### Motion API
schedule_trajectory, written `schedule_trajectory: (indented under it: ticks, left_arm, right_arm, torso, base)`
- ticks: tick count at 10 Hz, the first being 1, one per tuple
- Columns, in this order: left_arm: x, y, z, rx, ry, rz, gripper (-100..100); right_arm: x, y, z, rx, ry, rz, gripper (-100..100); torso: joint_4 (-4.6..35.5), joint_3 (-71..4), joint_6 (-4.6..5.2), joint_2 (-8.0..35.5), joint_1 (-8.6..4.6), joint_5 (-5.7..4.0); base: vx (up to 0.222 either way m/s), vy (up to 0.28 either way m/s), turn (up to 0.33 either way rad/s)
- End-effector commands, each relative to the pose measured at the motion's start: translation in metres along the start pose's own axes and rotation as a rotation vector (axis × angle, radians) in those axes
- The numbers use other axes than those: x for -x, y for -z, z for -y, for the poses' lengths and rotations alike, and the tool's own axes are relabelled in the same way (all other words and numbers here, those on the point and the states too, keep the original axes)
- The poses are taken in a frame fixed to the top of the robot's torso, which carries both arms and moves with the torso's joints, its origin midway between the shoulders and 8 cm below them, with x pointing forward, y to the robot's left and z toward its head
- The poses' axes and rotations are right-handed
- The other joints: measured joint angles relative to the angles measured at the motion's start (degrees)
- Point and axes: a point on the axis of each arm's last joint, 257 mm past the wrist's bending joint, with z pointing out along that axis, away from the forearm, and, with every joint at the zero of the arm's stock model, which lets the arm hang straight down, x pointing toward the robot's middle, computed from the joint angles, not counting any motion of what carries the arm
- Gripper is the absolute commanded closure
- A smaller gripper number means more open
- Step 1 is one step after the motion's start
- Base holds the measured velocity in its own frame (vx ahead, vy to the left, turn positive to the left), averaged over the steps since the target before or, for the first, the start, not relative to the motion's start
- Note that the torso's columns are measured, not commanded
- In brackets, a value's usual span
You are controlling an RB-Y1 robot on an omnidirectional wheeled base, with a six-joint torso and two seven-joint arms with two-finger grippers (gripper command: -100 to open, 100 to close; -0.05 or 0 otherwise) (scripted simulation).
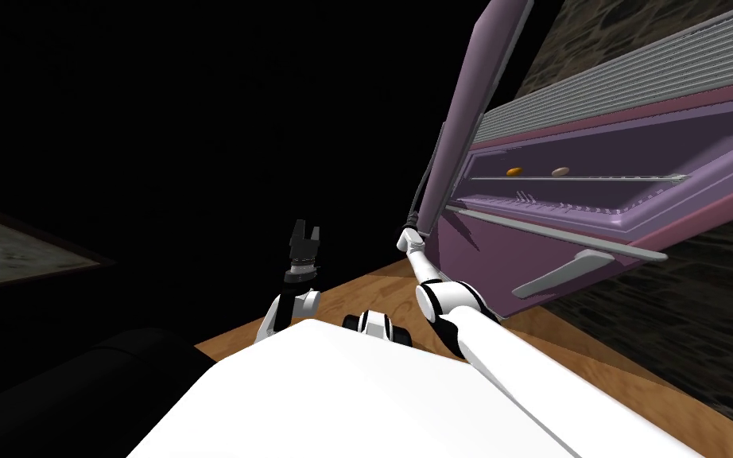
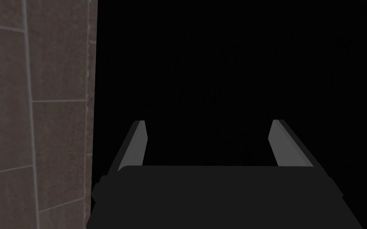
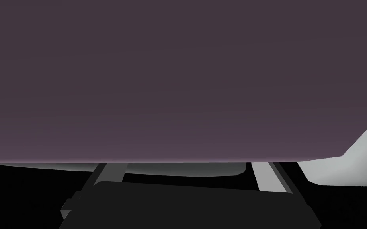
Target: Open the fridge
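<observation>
The purple fridge point(image 1: 595, 199) leans across the right of the head view. Its upper door point(image 1: 468, 119) stands swung out, and the inside shelf point(image 1: 579, 179) shows. My right gripper point(image 1: 411, 232) is at the door's lower end, by the dark handle bar point(image 1: 428, 175). In the right wrist view the gripper point(image 3: 188, 167) is open against the door's flat purple surface point(image 3: 178, 79), which hides its fingertips. A pale grey part point(image 3: 350, 163) lies beside one finger. My left gripper point(image 1: 305, 237) is held up away from the fridge, open point(image 2: 208, 131) and with nothing between its fingers.
A small orange thing point(image 1: 514, 171) and a beige one point(image 1: 560, 171) lie on the fridge shelf. Below is a purple lower front point(image 1: 508, 254) with a grey handle point(image 1: 568, 270). The wooden floor point(image 1: 357, 294) runs under me. A dark stone wall point(image 1: 675, 318) stands behind the fridge, and a black area lies to the left.
</observation>
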Motion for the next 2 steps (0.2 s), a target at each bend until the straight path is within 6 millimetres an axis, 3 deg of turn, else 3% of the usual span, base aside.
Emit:
schedule_trajectory:
  ticks: [1, 2]
  left_arm:
    - [0.0000, 0.0000, 0.0000, 0.000, 0.000, 0.000, 0]
    - [0.0000, 0.0000, 0.0000, 0.000, 0.000, 0.000, 0]
  right_arm:
    - [-0.0010, 0.0000, -0.0014, 0.002, 0.001, -0.002, 0]
    - [-0.0017, 0.0000, -0.0024, 0.004, 0.001, -0.003, 0]
  torso:
    - [-0.05, -0.03, -0.01, -0.05, 0.00, -0.01]
    - [-0.08, -0.06, -0.01, -0.08, -0.01, -0.02]
  base:
    - [0.000, 0.000, 0.000]
    - [0.000, 0.000, 0.000]
